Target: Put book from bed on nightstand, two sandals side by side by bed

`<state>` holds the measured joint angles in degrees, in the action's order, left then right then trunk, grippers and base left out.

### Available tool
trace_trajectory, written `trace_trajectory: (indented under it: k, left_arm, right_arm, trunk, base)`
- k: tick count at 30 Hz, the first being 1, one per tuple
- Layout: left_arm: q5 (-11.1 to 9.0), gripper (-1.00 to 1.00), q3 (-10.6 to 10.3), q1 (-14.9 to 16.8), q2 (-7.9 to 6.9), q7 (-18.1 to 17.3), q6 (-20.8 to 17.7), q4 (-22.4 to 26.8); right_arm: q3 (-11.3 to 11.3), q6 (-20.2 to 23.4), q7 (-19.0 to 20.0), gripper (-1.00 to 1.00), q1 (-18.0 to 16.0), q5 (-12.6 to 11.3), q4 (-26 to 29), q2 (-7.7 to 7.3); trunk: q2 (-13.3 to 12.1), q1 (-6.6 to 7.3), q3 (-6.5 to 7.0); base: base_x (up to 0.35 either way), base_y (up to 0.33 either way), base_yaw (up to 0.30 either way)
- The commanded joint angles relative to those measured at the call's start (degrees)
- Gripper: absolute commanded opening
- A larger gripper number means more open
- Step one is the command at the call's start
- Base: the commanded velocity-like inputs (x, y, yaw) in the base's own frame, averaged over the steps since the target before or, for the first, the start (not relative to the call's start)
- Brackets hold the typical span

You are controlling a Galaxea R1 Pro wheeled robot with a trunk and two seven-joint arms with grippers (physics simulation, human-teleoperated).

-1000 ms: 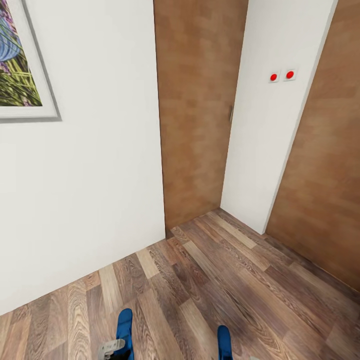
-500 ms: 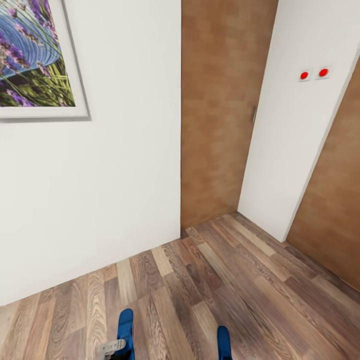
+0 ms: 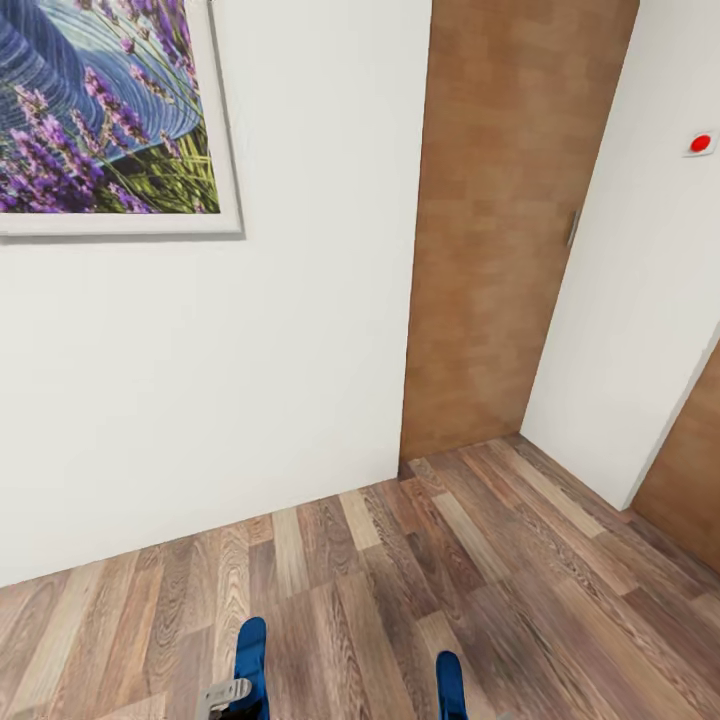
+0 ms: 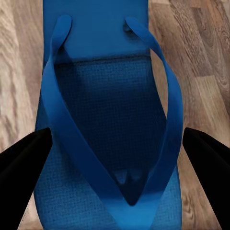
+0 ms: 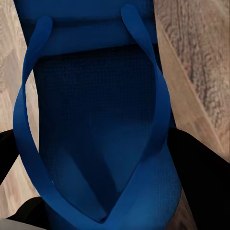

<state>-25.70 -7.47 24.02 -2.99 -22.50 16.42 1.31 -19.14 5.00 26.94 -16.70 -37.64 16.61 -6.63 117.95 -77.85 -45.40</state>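
Observation:
Two bright blue sandals jut forward over the wood floor at the bottom of the head view, the left sandal [image 3: 250, 648] and the right sandal [image 3: 449, 682]. My left gripper [image 4: 115, 153] is shut on the left sandal [image 4: 108, 120], with a black finger [image 4: 21, 160] at each side of its sole. My right gripper [image 5: 103, 160] is shut on the other sandal [image 5: 96, 120] in the same way. A grey part of the left gripper [image 3: 222, 693] shows beside its sandal. The book, bed and nightstand are out of view.
A white wall stands close ahead with a framed lavender picture [image 3: 100, 110]. A brown wooden door [image 3: 500, 230] sits in the corner, and a second door [image 3: 690, 470] is at the right. A red switch [image 3: 701, 143] is on the right wall. Plank floor [image 3: 400, 580] lies in front.
The whole view has swung to the left, so the picture shows more and the doors and switches have slid right. Both sandals keep their place in the grippers.

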Motion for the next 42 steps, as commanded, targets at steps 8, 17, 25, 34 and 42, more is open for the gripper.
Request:
trace_trajectory:
  k: [8,17,25,34,42]
  left_arm:
    - [-0.5,-1.0,-0.4,0.0,0.02,-0.2,0.2,-0.1]
    - [-0.5,-1.0,-0.5,0.0,0.08,-0.3,0.1,-0.1]
    - [-0.5,-1.0,-0.4,0.0,0.11,-0.2,0.1,-0.1]
    - [-0.5,-1.0,-0.4,0.0,0.13,-0.2,0.1,-0.1]
    - [-0.6,-1.0,-0.4,0.0,0.09,-0.3,0.1,-0.1]
  right_arm:
    - [-0.2,0.2,-0.3,-1.0,0.0,-0.6,0.0,-0.11]
    - [-0.2,0.2,-0.3,-1.0,0.0,-0.6,0.0,-0.13]
    - [-0.2,0.2,-0.2,-1.0,0.0,-0.6,0.0,-0.11]
    - [-0.2,0.2,-0.2,-1.0,0.0,-0.6,0.0,-0.07]
    - [-0.2,0.1,-0.3,-1.0,0.0,-0.6,0.0,0.02]
  trunk:
    - [0.0,0.01,-0.05]
    - [-0.8,0.45,0.3]
    - [-4.0,2.21,1.74]
    - [-6.0,3.3,2.64]
    - [-6.0,3.3,2.64]
  base:
    - [0.0,0.0,0.292]
    - [0.0,0.0,0.292]
    - [0.0,0.0,0.292]
    - [0.0,0.0,0.292]
    - [0.0,0.0,0.292]
